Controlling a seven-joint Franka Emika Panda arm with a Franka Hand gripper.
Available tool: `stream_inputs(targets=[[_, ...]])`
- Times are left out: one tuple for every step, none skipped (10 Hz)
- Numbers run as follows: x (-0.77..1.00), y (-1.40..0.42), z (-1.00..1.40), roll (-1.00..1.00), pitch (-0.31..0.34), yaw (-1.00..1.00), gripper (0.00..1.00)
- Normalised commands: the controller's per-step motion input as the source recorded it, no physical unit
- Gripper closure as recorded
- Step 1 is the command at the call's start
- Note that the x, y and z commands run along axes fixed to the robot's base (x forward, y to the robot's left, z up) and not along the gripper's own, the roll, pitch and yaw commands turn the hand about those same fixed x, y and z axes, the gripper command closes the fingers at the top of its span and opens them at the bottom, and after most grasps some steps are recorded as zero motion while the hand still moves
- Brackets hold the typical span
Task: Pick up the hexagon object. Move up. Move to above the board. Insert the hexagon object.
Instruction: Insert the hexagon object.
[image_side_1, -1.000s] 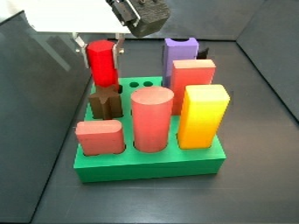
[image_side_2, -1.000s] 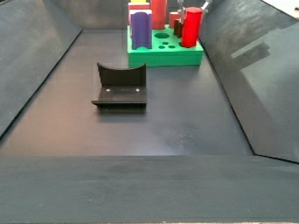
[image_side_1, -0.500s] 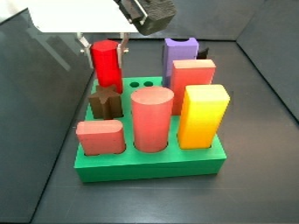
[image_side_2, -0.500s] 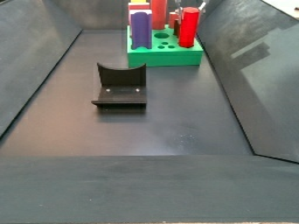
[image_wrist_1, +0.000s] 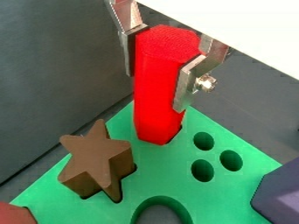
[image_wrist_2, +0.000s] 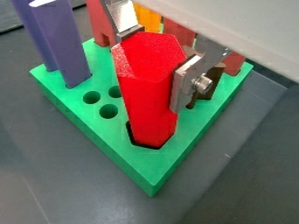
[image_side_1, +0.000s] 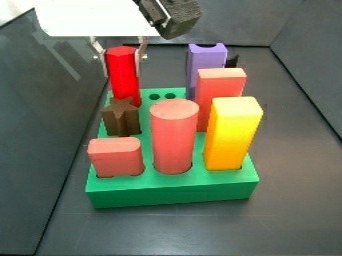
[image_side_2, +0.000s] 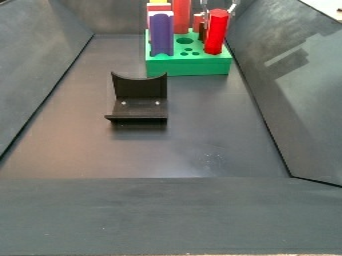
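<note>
The hexagon object is a bright red upright prism. Its foot stands in a hole at a far corner of the green board. It shows in both wrist views and both side views. My gripper comes down from above, with its silver fingers against two opposite sides of the peg's upper part. It looks shut on the peg. The board lies at the far end of the bin.
The board also holds a brown star, a fat salmon cylinder, a salmon square block, a yellow block and a purple peg. Small round holes lie beside the hexagon. The fixture stands mid-floor between dark sloped walls.
The gripper body and the red peg shifted slightly to the right in the side view a second ago. Since half a second ago nothing has moved.
</note>
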Motion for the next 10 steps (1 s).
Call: stream_inputs(targets=[[-0.12, 0.04, -0.13, 0.05, 0.0, 0.17, 1.0], [-0.25, 0.01, 0.0, 0.0, -0.003, 0.06, 1.0], [-0.26, 0.0, 0.0, 0.0, -0.031, 0.02, 1.0], [-0.25, 0.0, -0.01, 0.03, -0.014, 0.05, 1.0], [-0.29, 0.0, 0.0, 0.04, -0.026, 0.08, 1.0], [-0.25, 0.0, -0.12, 0.13, -0.02, 0.21, 1.0], [-0.19, 0.0, -0.23, 0.19, -0.03, 0.31, 1.0], [-0.18, -0.1, -0.24, 0.1, -0.074, 0.12, 1.0], [-0.09, -0.13, -0.27, 0.07, -0.087, 0.08, 1.0], [-0.05, -0.19, -0.71, 0.06, -0.173, 0.05, 1.0]])
